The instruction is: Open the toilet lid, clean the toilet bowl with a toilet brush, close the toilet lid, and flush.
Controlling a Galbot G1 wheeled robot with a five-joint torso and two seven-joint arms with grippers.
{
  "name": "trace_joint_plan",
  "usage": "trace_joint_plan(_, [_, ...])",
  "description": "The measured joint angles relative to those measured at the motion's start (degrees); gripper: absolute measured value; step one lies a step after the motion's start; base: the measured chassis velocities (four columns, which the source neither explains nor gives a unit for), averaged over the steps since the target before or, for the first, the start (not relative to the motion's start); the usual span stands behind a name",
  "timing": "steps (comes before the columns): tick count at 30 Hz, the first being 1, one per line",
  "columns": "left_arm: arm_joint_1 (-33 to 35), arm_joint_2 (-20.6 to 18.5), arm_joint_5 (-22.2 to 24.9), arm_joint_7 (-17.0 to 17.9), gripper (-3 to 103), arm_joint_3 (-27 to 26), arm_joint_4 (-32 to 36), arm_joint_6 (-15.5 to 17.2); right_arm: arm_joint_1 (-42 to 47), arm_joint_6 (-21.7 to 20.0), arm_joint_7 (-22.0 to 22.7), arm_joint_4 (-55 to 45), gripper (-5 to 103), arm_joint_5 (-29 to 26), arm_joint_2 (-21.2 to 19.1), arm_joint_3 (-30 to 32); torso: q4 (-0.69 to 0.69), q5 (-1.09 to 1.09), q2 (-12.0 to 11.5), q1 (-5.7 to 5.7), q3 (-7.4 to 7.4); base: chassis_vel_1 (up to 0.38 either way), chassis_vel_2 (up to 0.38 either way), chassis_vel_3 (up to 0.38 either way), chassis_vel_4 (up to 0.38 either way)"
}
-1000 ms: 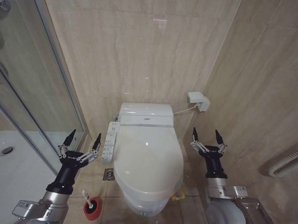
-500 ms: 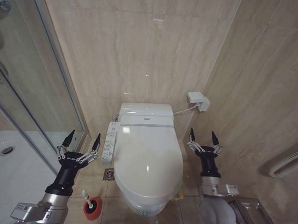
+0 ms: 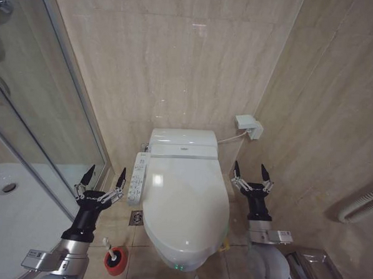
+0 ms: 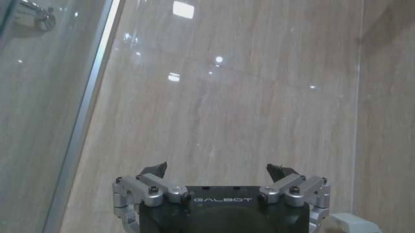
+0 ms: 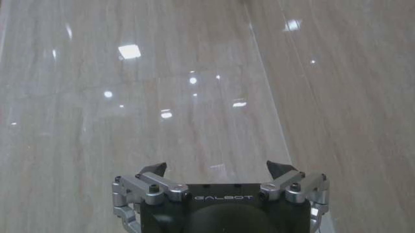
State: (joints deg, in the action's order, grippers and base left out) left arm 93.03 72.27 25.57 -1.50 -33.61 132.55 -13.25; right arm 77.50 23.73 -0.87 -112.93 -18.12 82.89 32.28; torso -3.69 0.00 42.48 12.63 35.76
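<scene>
The toilet lid [image 3: 184,199] lies shut over the toilet bowl [image 3: 179,255], which stands against the back wall. The toilet brush [image 3: 112,253] stands in its red holder on the floor left of the bowl. My left gripper [image 3: 103,174] is open, fingers pointing up, between the shower glass and the toilet, above the brush. My right gripper [image 3: 249,171] is open too, fingers up, just right of the lid. In the left wrist view my left gripper [image 4: 219,169] faces the tiled wall; in the right wrist view my right gripper [image 5: 217,166] faces the wall corner.
A white button panel [image 3: 138,177] runs along the toilet's left side. The cistern [image 3: 182,142] sits behind the lid. A shower glass wall [image 3: 44,107] and white shower tray [image 3: 13,218] close off the left. A wall socket box [image 3: 248,126] and a grab rail [image 3: 363,204] are on the right.
My right gripper has moved left and a little down, closer to the toilet's right side. The left gripper has stayed nearly where it was. The lid stays shut.
</scene>
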Motion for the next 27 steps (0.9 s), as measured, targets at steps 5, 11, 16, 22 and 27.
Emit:
trace_joint_plan(5, [0.0,-0.4,0.0,0.0,100,-0.3,0.0,-0.2,-0.5,0.1,-0.1,0.4,100,0.0,0.4,-0.1,0.01,0.0,0.0,0.02,0.0,-0.06,0.064,0.062,-0.07])
trace_joint_plan(11, [0.1,-0.8,0.2,0.0,100,-0.7,0.2,-0.5,-0.5,0.4,0.8,0.5,100,1.2,0.7,-0.7,0.02,0.0,0.0,0.02,0.0,-0.03,0.029,0.044,-0.019])
trace_joint_plan(16, [-0.1,-0.9,0.2,0.0,100,-0.7,0.0,-0.7,-0.4,0.5,1.0,0.4,100,1.4,0.8,-0.8,0.01,0.0,0.0,0.0,0.0,0.0,0.0,0.0,0.0])
trace_joint_plan(22, [-0.6,-1.1,0.3,0.2,100,-0.8,-0.3,-0.8,-0.1,0.6,1.0,0.2,100,1.6,1.1,-0.8,0.01,0.0,0.0,0.0,0.0,0.0,0.0,0.0,0.0])
trace_joint_plan(27, [-1.0,-1.3,0.6,0.2,100,-1.1,-0.7,-0.8,0.2,0.7,1.0,-0.1,100,1.6,1.1,-0.7,0.01,0.0,0.0,0.0,0.0,0.0,0.0,0.0,0.0])
